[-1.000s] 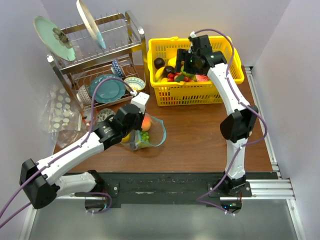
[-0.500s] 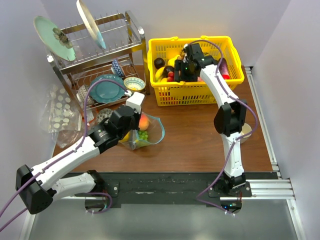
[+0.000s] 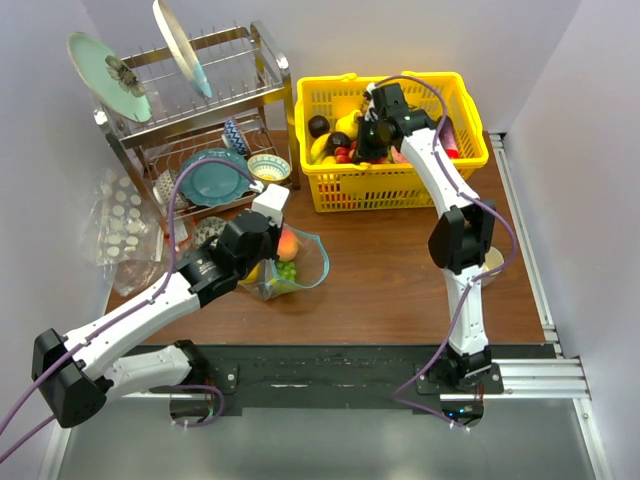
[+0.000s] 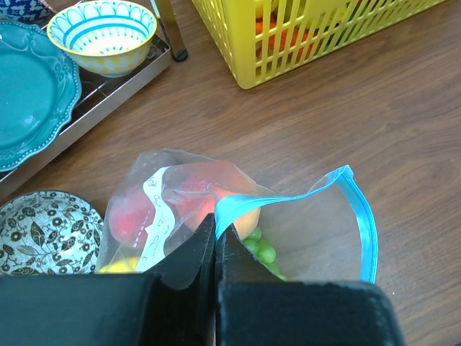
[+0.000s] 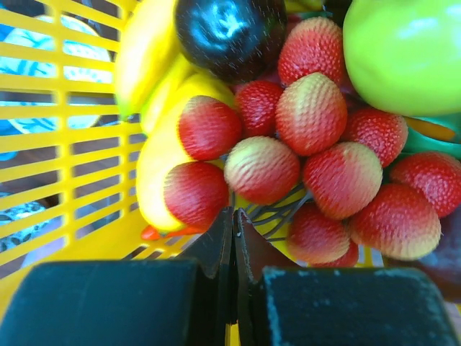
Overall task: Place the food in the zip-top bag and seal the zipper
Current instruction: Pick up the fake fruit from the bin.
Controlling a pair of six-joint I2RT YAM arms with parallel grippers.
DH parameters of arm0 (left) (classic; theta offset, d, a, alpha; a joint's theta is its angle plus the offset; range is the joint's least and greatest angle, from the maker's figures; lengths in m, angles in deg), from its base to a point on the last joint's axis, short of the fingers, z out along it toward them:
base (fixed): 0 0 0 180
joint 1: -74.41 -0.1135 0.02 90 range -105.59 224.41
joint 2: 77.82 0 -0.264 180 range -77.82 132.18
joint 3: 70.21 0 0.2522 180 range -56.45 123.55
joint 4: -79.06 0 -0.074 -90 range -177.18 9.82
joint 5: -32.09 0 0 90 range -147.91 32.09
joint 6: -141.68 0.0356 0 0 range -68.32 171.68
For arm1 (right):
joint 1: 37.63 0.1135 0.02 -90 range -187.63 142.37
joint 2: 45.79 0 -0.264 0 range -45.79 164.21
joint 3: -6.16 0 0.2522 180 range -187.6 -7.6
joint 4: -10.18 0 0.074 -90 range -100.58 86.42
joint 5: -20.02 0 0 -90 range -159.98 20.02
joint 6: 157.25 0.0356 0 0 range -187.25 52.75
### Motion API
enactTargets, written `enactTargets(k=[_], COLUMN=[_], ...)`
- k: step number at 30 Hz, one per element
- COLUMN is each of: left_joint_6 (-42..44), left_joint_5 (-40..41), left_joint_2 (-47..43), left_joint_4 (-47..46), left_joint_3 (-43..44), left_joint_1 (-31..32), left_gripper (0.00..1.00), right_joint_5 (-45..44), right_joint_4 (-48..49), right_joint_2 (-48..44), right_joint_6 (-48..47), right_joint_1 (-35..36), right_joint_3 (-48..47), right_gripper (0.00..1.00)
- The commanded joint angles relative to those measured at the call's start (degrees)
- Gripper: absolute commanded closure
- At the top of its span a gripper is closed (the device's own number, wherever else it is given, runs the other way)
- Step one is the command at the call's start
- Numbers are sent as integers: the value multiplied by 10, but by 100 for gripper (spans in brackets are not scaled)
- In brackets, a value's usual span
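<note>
The zip-top bag (image 3: 303, 262) lies on the table with its mouth held up and open. My left gripper (image 4: 216, 225) is shut on the near rim, pinching the teal-blue zipper (image 4: 364, 216). Food sits inside: a peach (image 4: 249, 219), green grapes (image 4: 260, 249), a red piece (image 4: 127, 220) and a yellow bit (image 4: 119, 265). My right gripper (image 5: 234, 213) is down in the yellow basket (image 3: 400, 190), jaws shut at the dark stems under a bunch of strawberries (image 5: 317, 151). The thin stems are between its tips. A banana (image 5: 153, 155), a dark plum (image 5: 227, 32) and a green apple (image 5: 403, 50) lie around it.
A metal dish rack (image 3: 190, 110) stands at the back left with a teal plate (image 3: 215, 178) and a small bowl (image 3: 268, 167). A patterned bowl (image 3: 208, 232) sits beside the bag. Crinkled plastic with white dots (image 3: 120, 225) lies at the left edge.
My right gripper dropped lower and leftwards into the basket and shut its jaws beside the strawberries. My left arm shifted a little while holding the bag's rim.
</note>
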State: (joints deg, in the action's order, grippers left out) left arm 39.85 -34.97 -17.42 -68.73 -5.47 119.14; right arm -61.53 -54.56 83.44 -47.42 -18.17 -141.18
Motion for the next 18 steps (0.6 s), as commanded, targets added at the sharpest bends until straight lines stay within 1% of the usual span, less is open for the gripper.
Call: enactTargets(k=[1, 9, 18], left_joint_6=[12, 12, 11], left_joint_5=[13, 17, 16], left_joint_2=[4, 2, 5], left_joint_4=[-27, -25, -25], left_joint_3=[5, 5, 7], left_joint_1=[-4, -6, -7], left_gripper=[100, 100, 100], right_joint_5=[-6, -12, 7], right_joint_4=[34, 69, 103], right_joint_2=[-96, -159, -220], right_joint_6=[7, 23, 39], right_joint_1=[-4, -6, -6], right_joint_3=[-36, -34, -30], right_gripper=[100, 100, 100])
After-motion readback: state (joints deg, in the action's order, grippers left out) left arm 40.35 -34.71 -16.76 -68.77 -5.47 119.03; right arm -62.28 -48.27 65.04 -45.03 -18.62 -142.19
